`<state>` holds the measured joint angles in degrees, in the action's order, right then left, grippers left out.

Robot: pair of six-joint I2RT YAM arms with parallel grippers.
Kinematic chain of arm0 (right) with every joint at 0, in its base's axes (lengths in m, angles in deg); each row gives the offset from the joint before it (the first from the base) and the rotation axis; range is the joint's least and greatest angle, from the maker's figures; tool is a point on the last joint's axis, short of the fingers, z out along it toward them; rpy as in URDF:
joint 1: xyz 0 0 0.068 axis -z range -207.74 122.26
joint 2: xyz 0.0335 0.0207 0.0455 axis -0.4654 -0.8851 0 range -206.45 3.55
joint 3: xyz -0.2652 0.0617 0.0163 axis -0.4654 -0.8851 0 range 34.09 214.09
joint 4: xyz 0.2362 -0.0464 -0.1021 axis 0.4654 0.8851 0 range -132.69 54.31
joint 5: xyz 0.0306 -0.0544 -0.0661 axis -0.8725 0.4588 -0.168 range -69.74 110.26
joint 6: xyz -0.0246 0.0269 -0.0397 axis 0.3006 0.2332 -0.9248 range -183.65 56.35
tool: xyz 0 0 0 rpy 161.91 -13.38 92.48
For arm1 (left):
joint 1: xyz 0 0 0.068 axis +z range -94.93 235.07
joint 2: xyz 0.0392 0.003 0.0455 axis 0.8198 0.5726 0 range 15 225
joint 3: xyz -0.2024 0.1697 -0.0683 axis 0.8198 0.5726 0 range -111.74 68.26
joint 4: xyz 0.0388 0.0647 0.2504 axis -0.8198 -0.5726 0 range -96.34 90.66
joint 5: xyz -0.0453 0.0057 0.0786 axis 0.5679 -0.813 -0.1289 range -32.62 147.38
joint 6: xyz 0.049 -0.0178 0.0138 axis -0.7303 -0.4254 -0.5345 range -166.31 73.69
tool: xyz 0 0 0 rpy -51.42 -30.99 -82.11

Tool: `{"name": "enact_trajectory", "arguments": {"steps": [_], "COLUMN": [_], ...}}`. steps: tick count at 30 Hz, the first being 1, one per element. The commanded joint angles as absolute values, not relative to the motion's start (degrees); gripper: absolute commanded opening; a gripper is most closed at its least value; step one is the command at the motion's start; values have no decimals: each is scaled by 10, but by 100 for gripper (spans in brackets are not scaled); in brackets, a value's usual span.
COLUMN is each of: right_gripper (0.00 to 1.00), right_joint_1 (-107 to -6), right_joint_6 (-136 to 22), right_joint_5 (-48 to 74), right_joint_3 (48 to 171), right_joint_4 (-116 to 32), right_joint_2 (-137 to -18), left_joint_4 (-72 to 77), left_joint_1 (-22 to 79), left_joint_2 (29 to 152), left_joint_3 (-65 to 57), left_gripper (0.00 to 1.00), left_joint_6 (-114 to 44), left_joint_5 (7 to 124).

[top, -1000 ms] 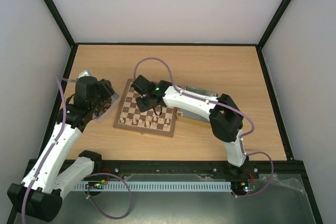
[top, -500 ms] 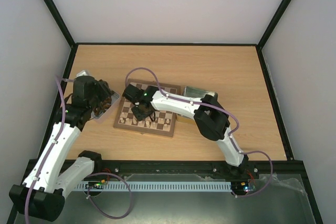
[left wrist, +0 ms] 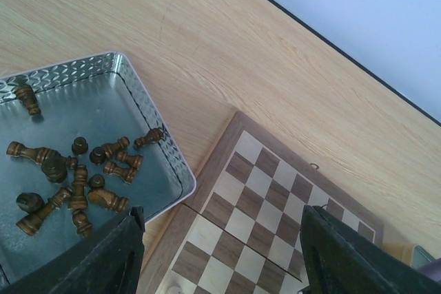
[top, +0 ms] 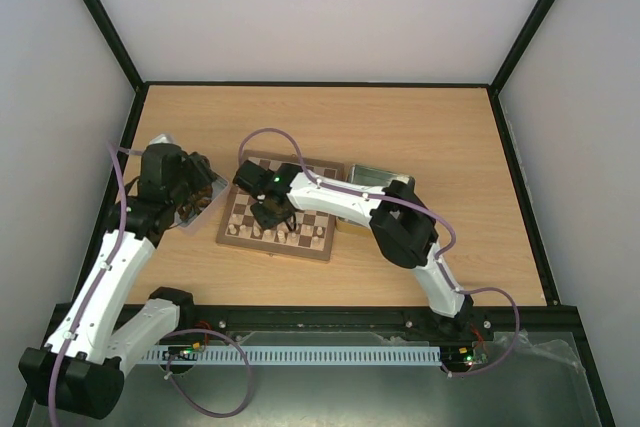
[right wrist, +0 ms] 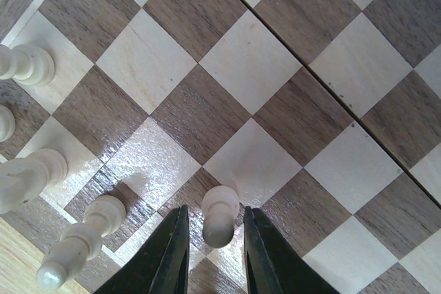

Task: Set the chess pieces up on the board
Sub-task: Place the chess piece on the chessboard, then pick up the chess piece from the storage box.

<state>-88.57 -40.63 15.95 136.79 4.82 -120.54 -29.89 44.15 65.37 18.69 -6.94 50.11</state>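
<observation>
From above: board [top: 300, 209] mid-table, a row of pale chess pieces [top: 275, 235] along its 6 o'clock edge only, far rows bare. At the board's 9 o'clock, a grey tray [top: 160, 140] with the left gripper [top: 200, 187] hanging over it. At 3 o'clock, a tin [top: 375, 177]. Right gripper [top: 268, 212] low over the board's 8 o'clock part.

From the left wrist: dark pieces [left wrist: 83, 177] lying loose in the tray, none standing on the visible squares. Jaws spread wide, nothing between them.

From the right wrist: pale pawn [right wrist: 219, 215] standing at 6 o'clock, flanked closely by the fingers [right wrist: 172, 253]. Clamped or merely bracketed, cannot tell. More pale men [right wrist: 27, 170] standing from 10 round to 7 o'clock.

Judged from this: under halfway. Pale side partly set, one pawn being handled, second pale row hardly begun. Whole dark set apparently left to move from tray to the far rows.
</observation>
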Motion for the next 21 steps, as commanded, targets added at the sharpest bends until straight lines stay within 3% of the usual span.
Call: {"name": "enact_trajectory", "arguments": {"steps": [1, 9, 21], "right_gripper": [25, 28, 49], "right_joint_1": [-890, -854, -642], "right_joint_6": [-388, -315, -170], "right_joint_5": [174, 256, 358], "right_joint_3": [1385, 1309, 931], "right_joint_4": [48, -24, -137], "right_joint_2": [-1171, -1084, -812], "left_joint_4": [-298, -291, -226], "left_joint_1": [446, 446, 445], "left_joint_2": [658, 657, 679], "left_joint_3": [181, 181, 200], "left_gripper": [64, 65, 67], "left_joint_6": [-76, -83, -117], "left_joint_5": [512, 538, 647]}}
